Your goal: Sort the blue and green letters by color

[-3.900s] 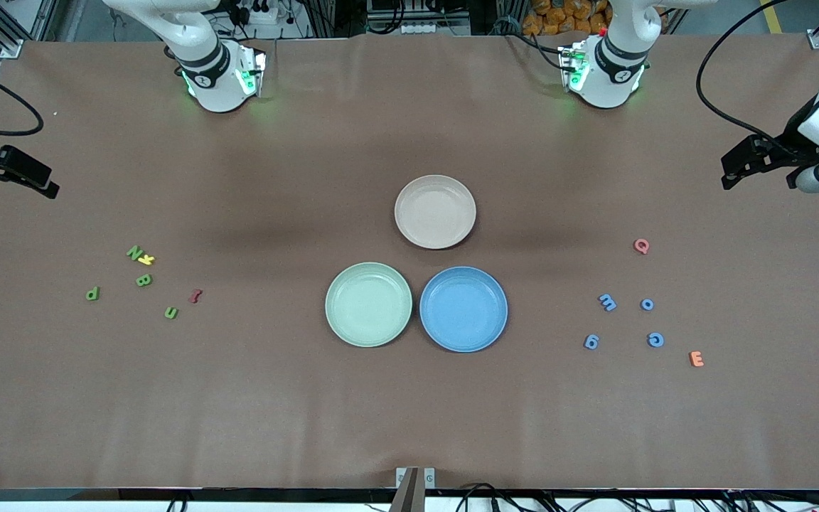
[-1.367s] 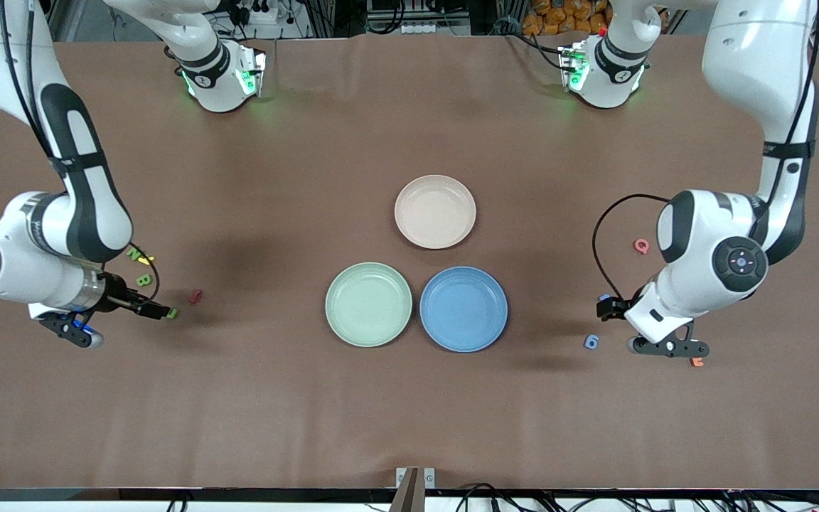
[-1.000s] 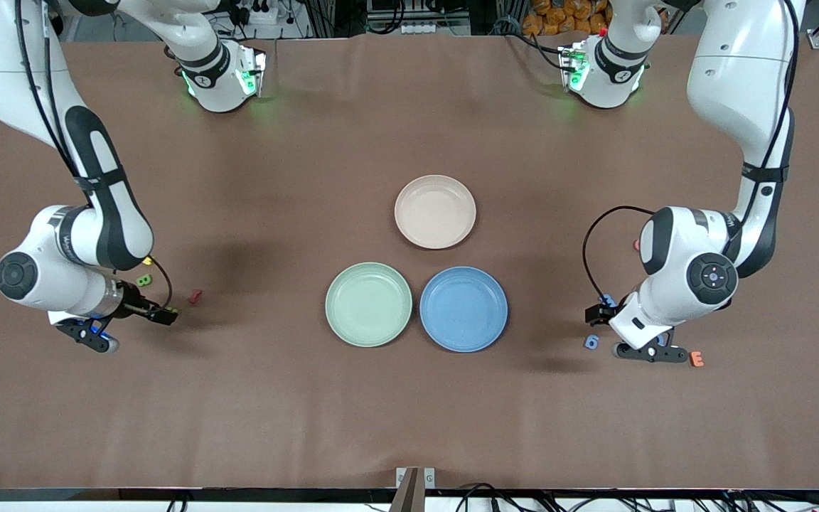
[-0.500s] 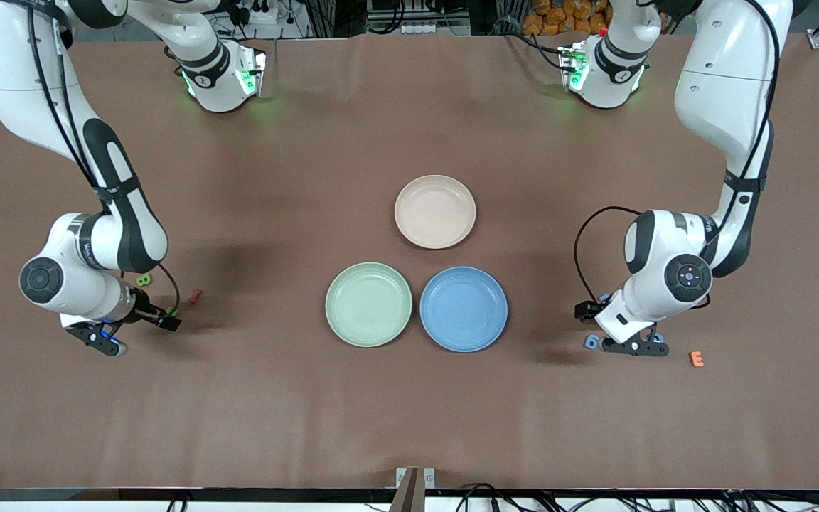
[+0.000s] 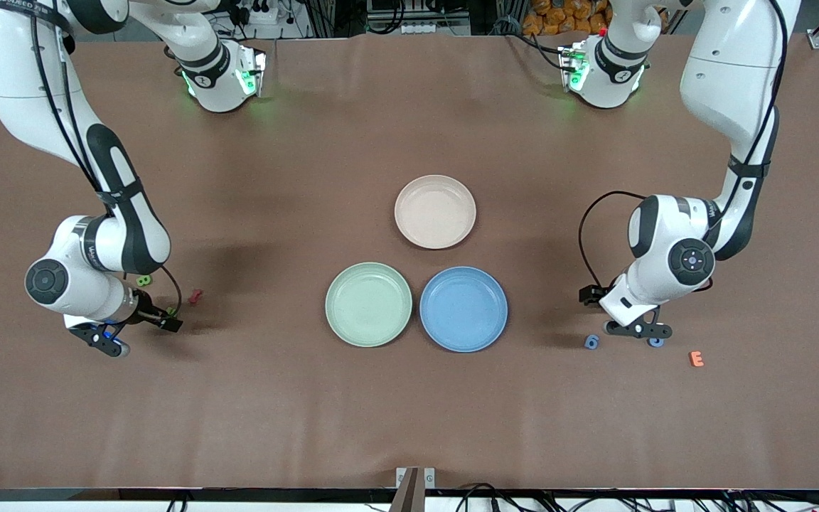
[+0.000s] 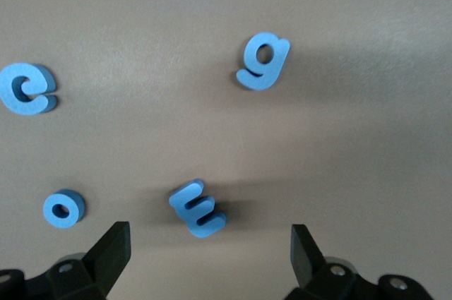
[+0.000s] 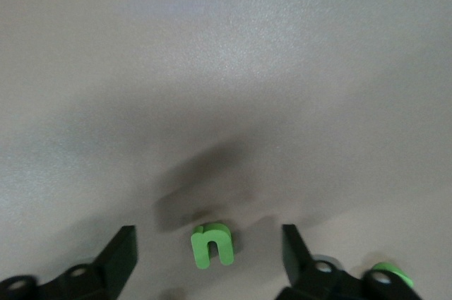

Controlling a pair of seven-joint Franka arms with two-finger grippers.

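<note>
Four light blue letters lie toward the left arm's end: an "m" (image 6: 199, 208), a "g" (image 6: 263, 61), a "c" (image 6: 28, 88) and an "o" (image 6: 63, 208). My left gripper (image 6: 208, 258) is open above them, with the "m" just ahead of the gap between its fingers. In the front view it (image 5: 638, 331) is beside the "g" (image 5: 591, 342). My right gripper (image 7: 208, 254) is open over a green "n" (image 7: 212, 245), which lies between its fingers. The front view shows it (image 5: 105, 340) at the right arm's end, near a green "B" (image 5: 143, 280). The other green letters are hidden.
A green plate (image 5: 368, 304) and a blue plate (image 5: 463, 308) stand side by side mid-table, with a beige plate (image 5: 435, 212) farther from the front camera. A dark red letter (image 5: 196, 296) lies by the green ones, and an orange "E" (image 5: 696, 359) by the blue ones.
Both arms have come in from the table's ends to hover over the letter groups. The left gripper has come down close to the table.
</note>
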